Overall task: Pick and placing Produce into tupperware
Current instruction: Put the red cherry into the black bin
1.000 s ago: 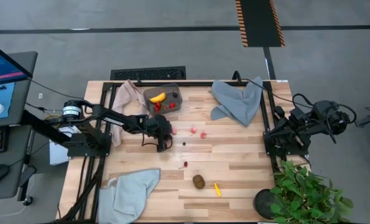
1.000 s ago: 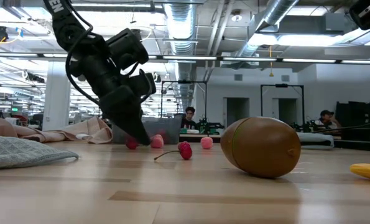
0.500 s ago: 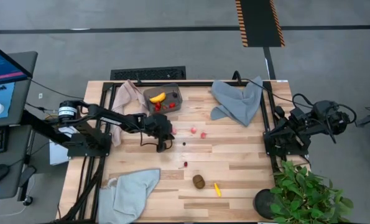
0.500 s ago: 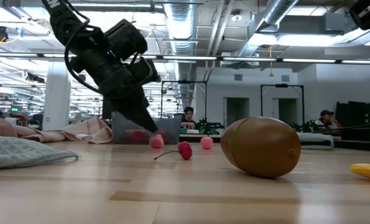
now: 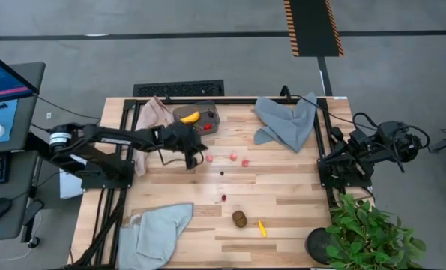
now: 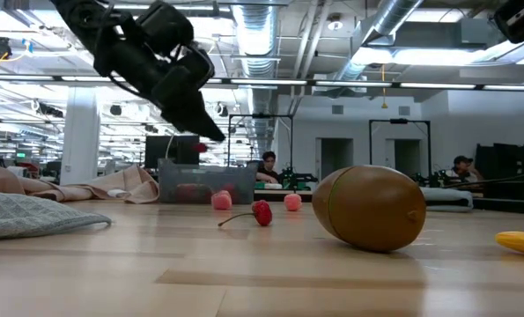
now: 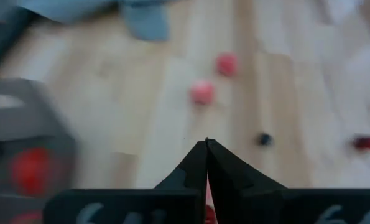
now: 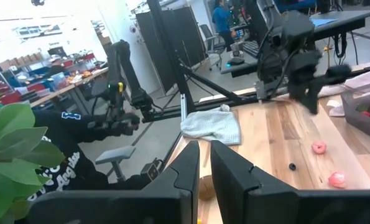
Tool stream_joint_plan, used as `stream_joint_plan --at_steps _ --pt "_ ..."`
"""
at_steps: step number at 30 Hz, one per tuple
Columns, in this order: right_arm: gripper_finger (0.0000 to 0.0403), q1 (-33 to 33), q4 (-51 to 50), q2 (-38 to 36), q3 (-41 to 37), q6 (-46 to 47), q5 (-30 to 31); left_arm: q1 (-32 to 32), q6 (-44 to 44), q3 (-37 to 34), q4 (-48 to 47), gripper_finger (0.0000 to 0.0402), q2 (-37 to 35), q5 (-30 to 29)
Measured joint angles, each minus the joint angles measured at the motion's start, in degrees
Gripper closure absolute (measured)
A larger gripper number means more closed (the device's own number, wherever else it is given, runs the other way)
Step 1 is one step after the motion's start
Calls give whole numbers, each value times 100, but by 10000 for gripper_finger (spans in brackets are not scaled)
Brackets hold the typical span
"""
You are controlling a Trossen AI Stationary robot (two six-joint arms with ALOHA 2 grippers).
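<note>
My left gripper (image 5: 203,157) hangs above the table just near of the tupperware (image 5: 197,118), shut on a small red piece of produce (image 6: 202,147). The grey tub stands at the far middle and holds a yellow banana (image 5: 190,117) and red strawberries (image 5: 206,127). On the wood lie three pink berries (image 5: 232,157), a dark berry (image 5: 222,173), a stemmed strawberry (image 5: 224,199), a brown kiwi (image 5: 240,218) and a yellow piece (image 5: 261,228). My right gripper (image 8: 204,152) waits at the table's right edge, a narrow gap between its fingers and nothing in it. My left gripper pinches the small red piece (image 7: 208,213) between its two fingers. The fingers hide most of it, so only a sliver shows. The fingers slant downward from the table's left side. The piece is lifted clear of the table, well above the tub's rim in the low view.
A beige-pink cloth (image 5: 154,114) lies left of the tub. Grey-blue cloths lie at the far right (image 5: 286,121) and near left (image 5: 159,229). A leafy potted plant (image 5: 365,236) stands at the near right corner. Bare wood stretches across the table's middle.
My left gripper has risen from the tabletop and gone toward the far edge, closer to the tupperware, tipping less steeply downward. The small red piece, which lay on the wood at its fingertips, has come up with it and is lifted clear.
</note>
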Motion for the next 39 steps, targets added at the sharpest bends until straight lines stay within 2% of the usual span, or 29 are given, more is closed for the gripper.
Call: stream_joint_plan --at_steps 6,11,16,21,27,32,34,39 --pt "339 0 -22 2 0 -1 0 599 194 0 60 401 -446 -751" --pt "339 0 -32 0 0 -3 -1 1209 312 0 -15 401 -473 -906" --pt "339 1 -43 2 0 -5 -2 1692 -458 0 -20 401 -473 -1358" --pt "339 -1 -42 2 0 -5 -2 1925 -653 0 -74 383 -471 -1103" --pt "339 0 -41 2 0 -4 -4 1906 -739 0 -72 350 -471 -1006" --pt "339 0 -41 1 0 -1 -3 1594 -1141 0 -76 331 -471 -50" --pt "339 -1 -41 0 0 0 -4 1305 -1408 0 -145 329 -471 124" --pt "339 0 -41 2 0 2 -4 269 -1646 0 -378 328 -467 -388"
